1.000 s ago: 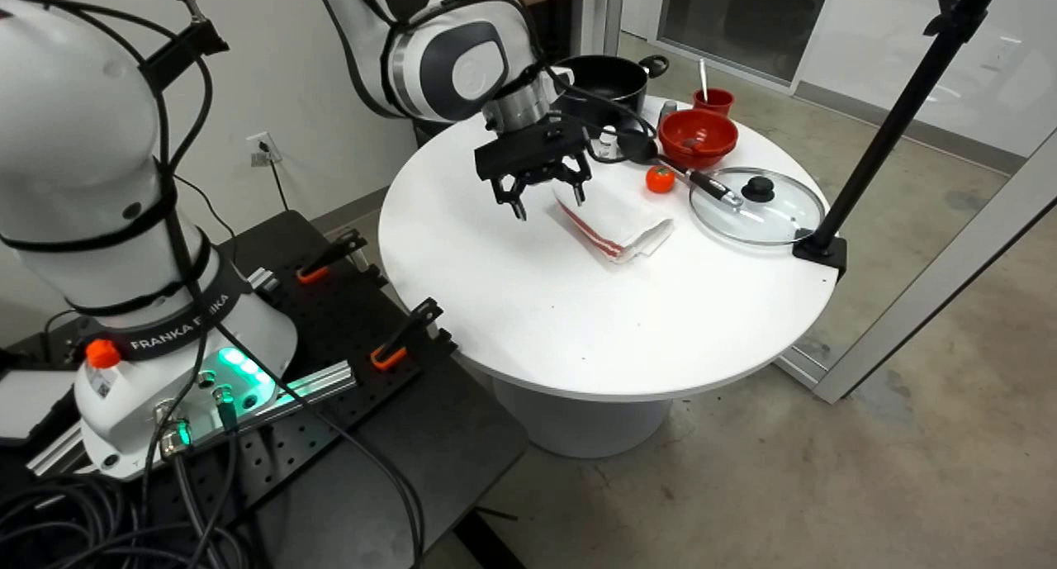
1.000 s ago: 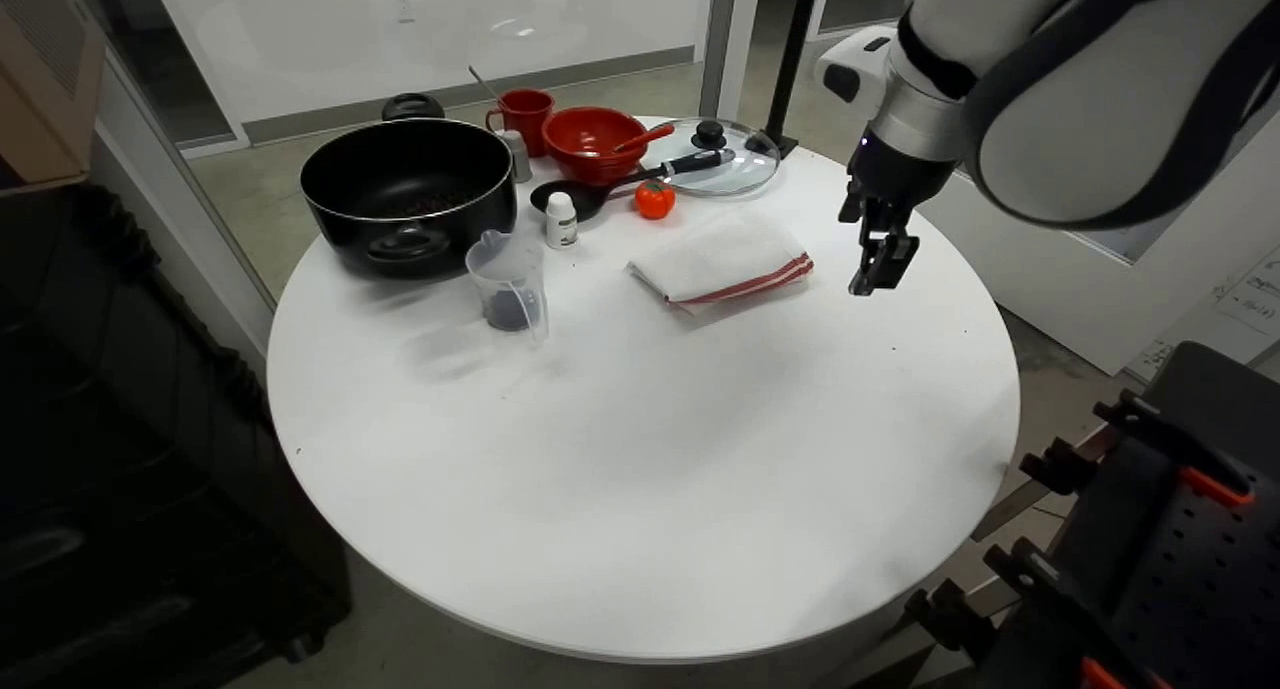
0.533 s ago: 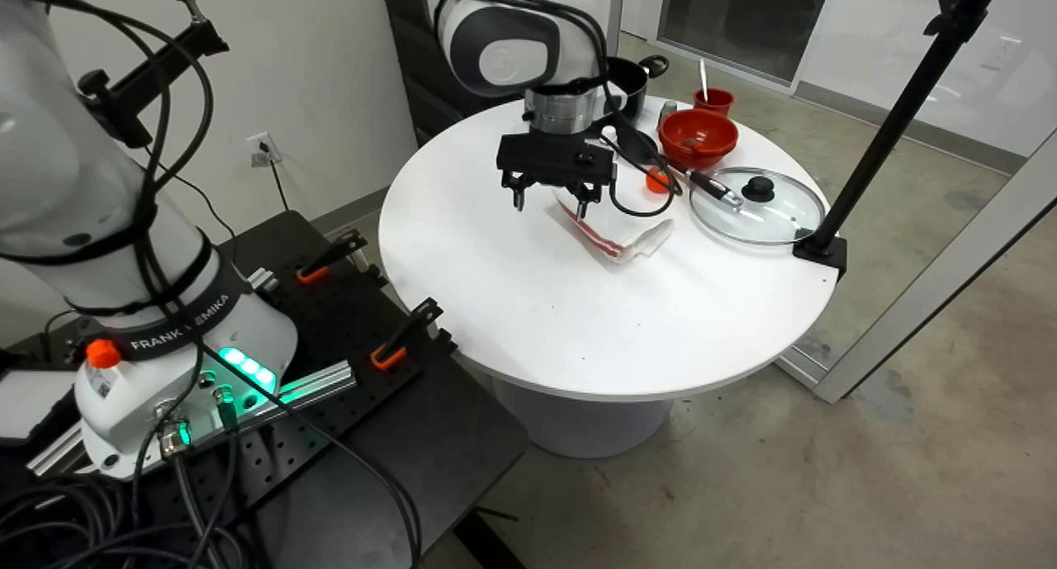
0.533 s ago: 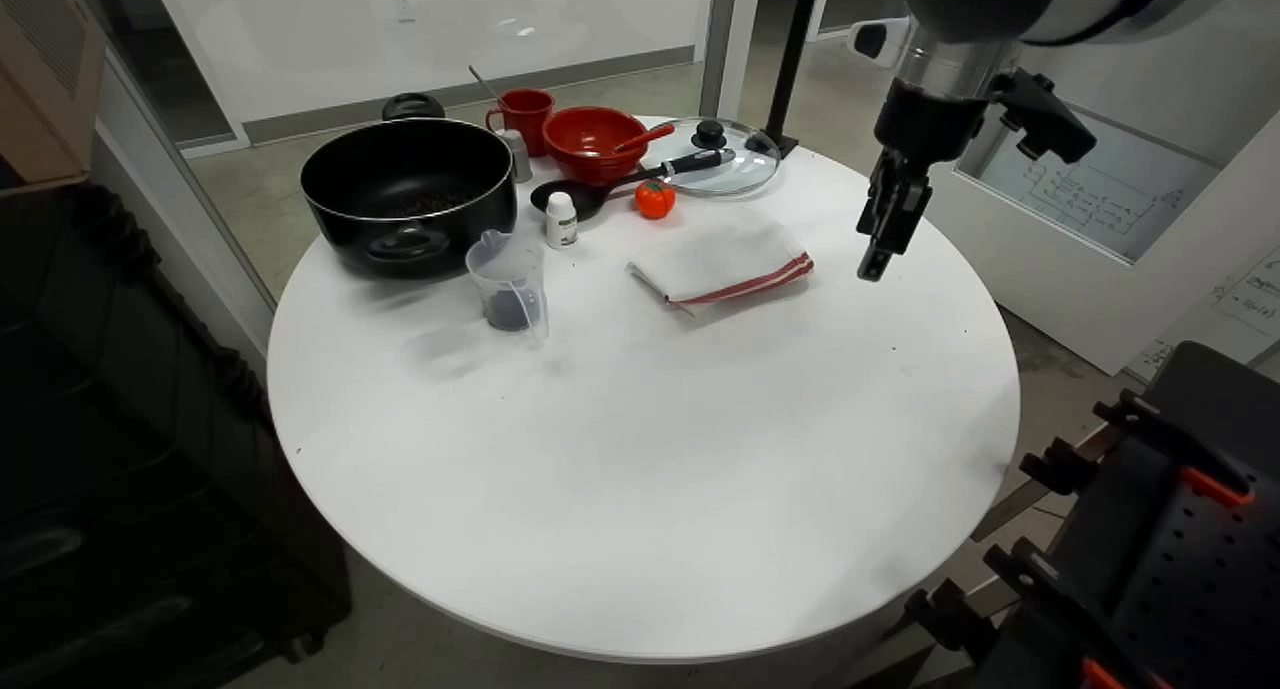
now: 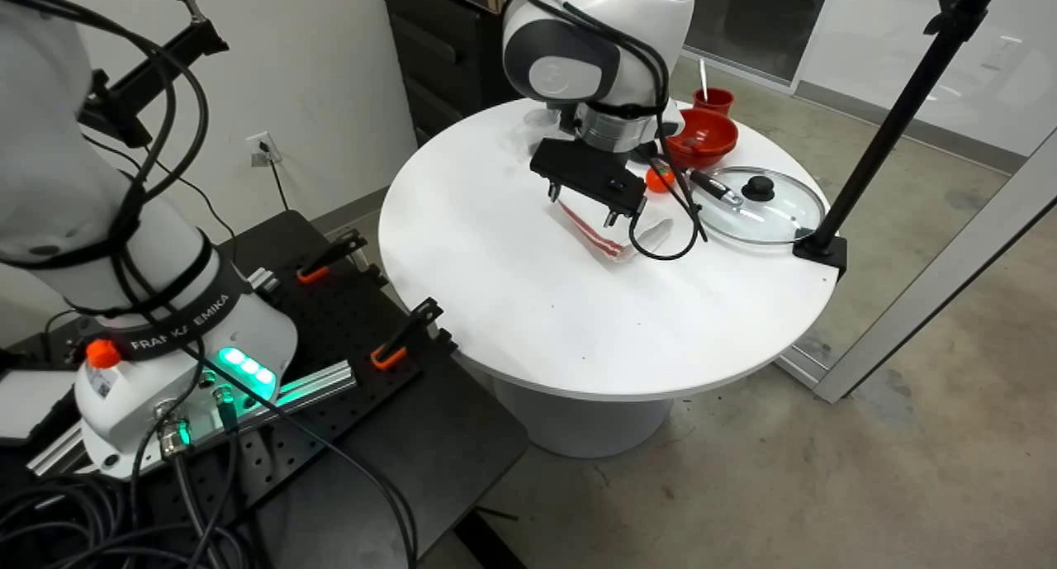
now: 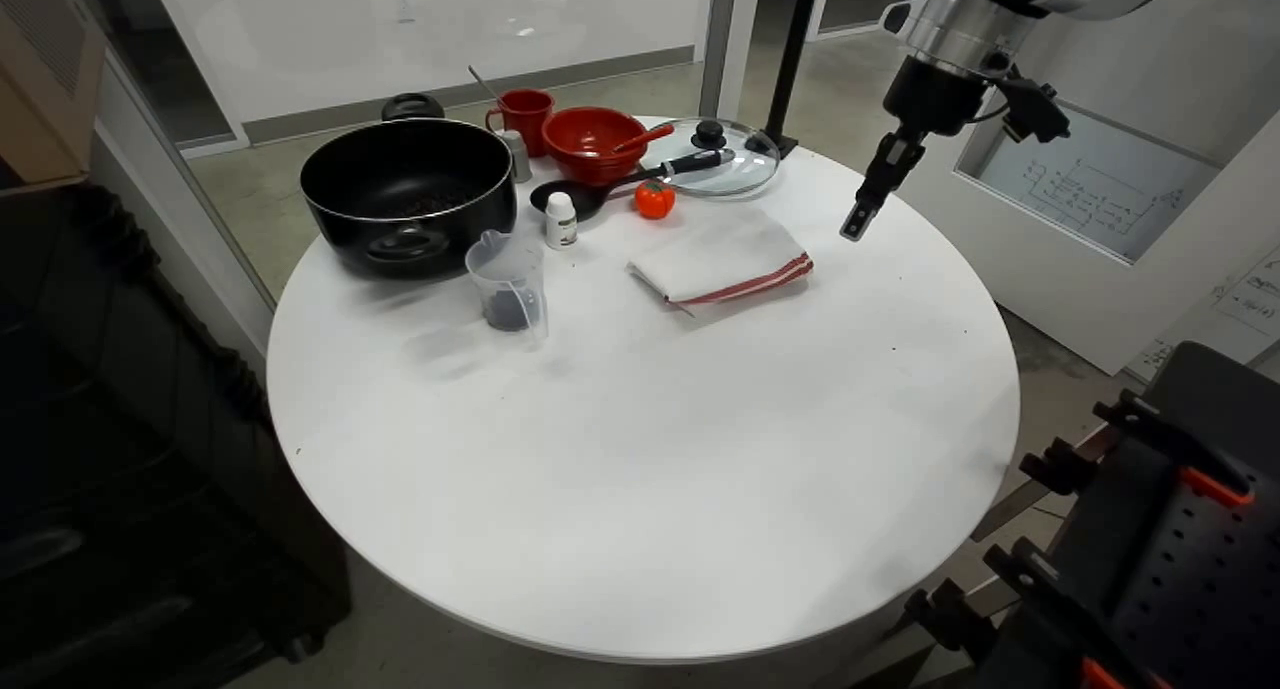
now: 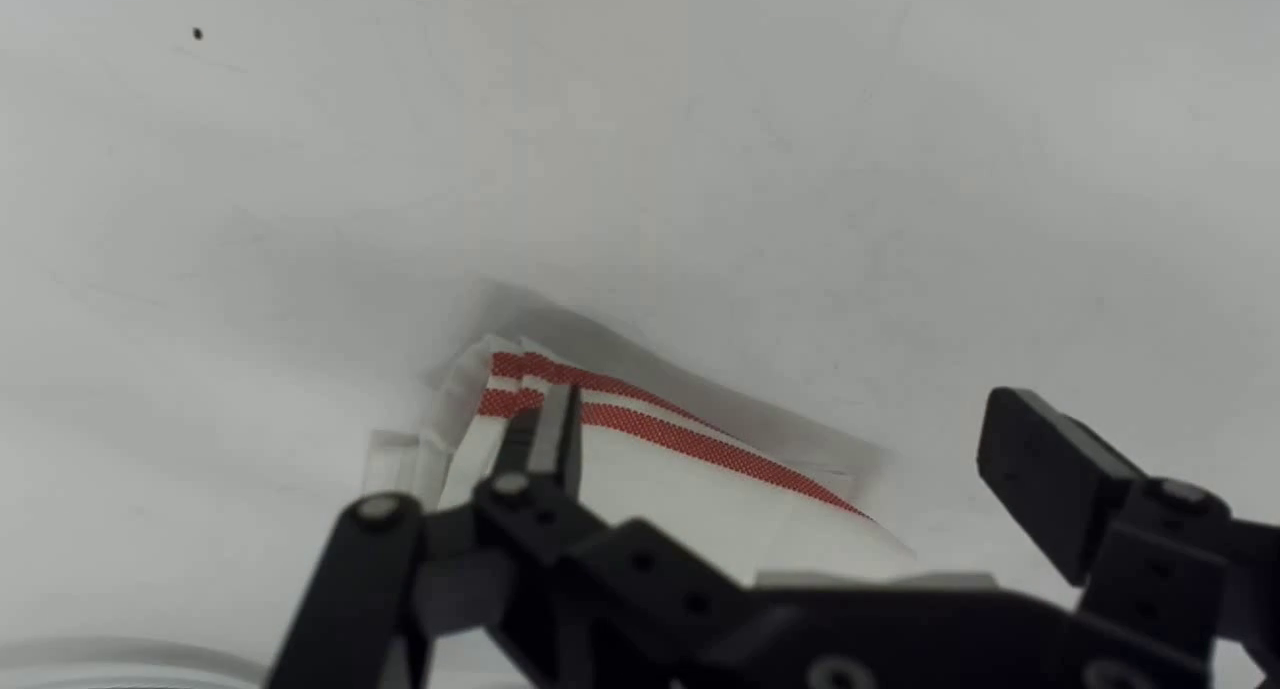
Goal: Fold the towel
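Observation:
The towel, a white cloth with red stripes along one edge, lies folded on the table; it shows in both exterior views (image 5: pixel 652 237) (image 6: pixel 715 254) and in the wrist view (image 7: pixel 680 494). In an exterior view my gripper and its cable hide part of it. My gripper (image 5: pixel 582 206) is open and empty, raised above the table near the towel's striped edge, tilted in an exterior view (image 6: pixel 855 224). In the wrist view the jaws (image 7: pixel 785 409) are wide apart; one finger overlaps the striped corner in the picture, the other appears over bare table. I see no contact.
A glass lid (image 6: pixel 750 174), tomato (image 6: pixel 655 201), ladle (image 6: pixel 575 201), red bowl (image 6: pixel 590 134), red mug (image 6: pixel 527 119), white bottle (image 6: pixel 561 224), black pot (image 6: pixel 400 234) and clear measuring cup (image 6: pixel 507 279) stand around the towel. A black pole (image 5: pixel 900 106) is clamped at the table edge.
My gripper has moved across the table toward the towel's striped edge and has turned. Its fingers stay apart. The towel has not moved.

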### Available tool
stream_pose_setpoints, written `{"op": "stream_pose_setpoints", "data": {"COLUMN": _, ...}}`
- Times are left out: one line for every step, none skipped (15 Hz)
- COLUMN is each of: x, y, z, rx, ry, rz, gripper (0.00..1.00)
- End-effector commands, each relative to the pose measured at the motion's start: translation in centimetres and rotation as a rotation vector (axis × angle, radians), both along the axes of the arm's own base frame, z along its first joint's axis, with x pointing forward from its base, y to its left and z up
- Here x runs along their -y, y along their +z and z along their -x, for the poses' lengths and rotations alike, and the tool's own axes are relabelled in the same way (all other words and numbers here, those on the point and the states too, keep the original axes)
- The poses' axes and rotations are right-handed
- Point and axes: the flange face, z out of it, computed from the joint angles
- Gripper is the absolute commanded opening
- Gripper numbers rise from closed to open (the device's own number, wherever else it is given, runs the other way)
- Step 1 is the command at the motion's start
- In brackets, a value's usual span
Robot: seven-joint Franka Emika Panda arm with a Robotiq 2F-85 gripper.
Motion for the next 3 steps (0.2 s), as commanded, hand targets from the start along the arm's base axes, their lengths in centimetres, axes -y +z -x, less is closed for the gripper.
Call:
{"op": "stream_pose_setpoints", "data": {"x": -0.18, "y": 0.01, "z": -0.11, "rx": -0.001, "ry": 0.001, "rz": -0.002, "gripper": 1.00}}
{"op": "stream_pose_setpoints", "data": {"x": -0.31, "y": 0.01, "z": -0.16, "rx": 0.000, "ry": 0.003, "rz": -0.003, "gripper": 1.00}}
{"op": "stream_pose_setpoints", "data": {"x": -0.36, "y": 0.02, "z": -0.19, "rx": 0.000, "ry": 0.003, "rz": -0.004, "gripper": 1.00}}
